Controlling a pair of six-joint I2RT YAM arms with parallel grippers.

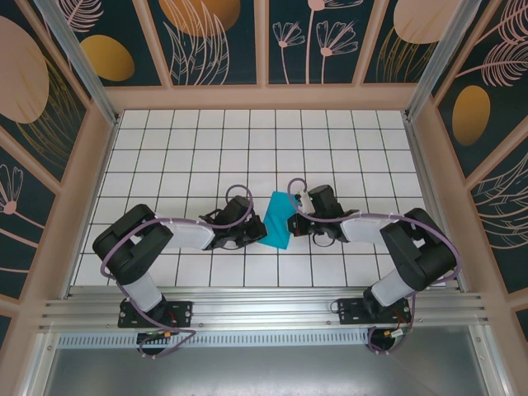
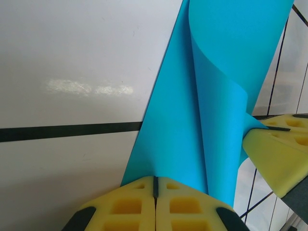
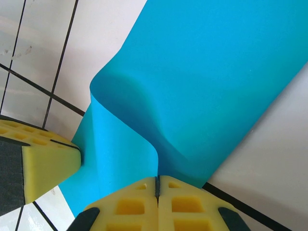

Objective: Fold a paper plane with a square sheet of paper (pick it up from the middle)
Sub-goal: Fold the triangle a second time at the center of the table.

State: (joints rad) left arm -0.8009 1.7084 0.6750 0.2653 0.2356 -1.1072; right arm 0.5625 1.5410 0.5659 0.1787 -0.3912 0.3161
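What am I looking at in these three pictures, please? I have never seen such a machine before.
These are two robot arms bolted to a tiled table. One picture looks down from above. The other two come from a small camera on each wrist, so the yellow padded fingers appear at the bottom. The left gripper and the right gripper are both shut: the left one presses one teal-blue paper sheet down on the table, and the right one pinches it. The paper bends in a curl between them.
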